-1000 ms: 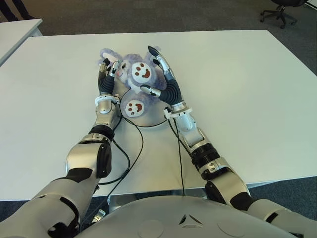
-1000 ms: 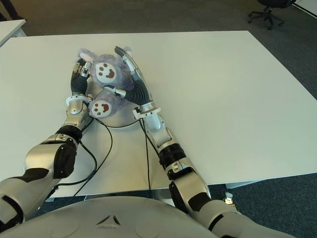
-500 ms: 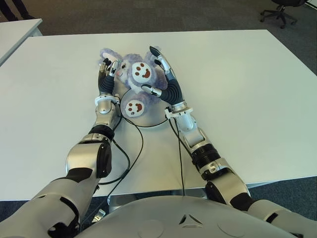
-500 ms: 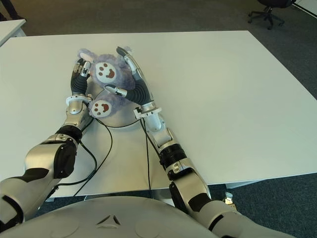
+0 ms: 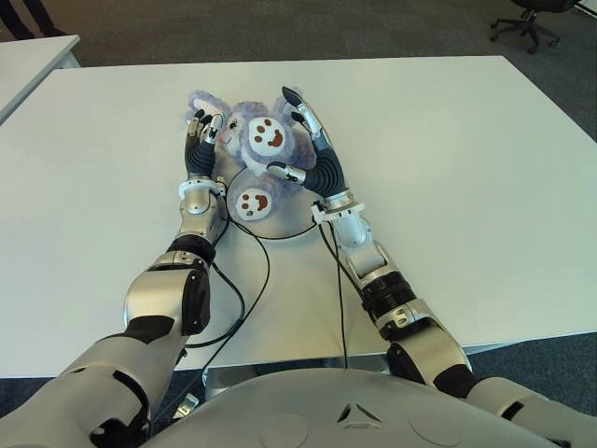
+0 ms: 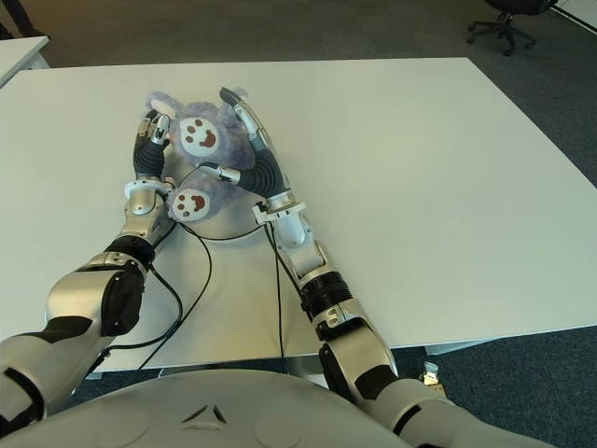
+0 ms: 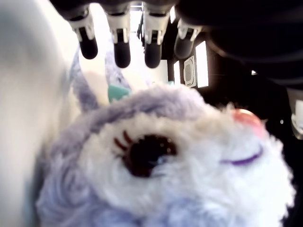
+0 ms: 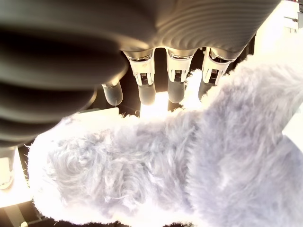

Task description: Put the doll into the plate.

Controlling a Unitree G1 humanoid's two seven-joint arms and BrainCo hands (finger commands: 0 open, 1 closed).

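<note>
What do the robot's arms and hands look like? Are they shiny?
Yes, shiny. Both arms are silver metal with black joints and white wrist cuffs. The left hand and right hand have ribbed black rubbery backs and slim silver fingers with dark tips. Thin black cables run along each forearm and loop over the white table.

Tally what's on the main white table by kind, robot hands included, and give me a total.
Plush doll, purple and white, between both hands: 1
Plate, pale, partly under the doll: 1
Robot hand: 2, left robot hand and right robot hand, one on each side of the doll
Total: 4
</note>
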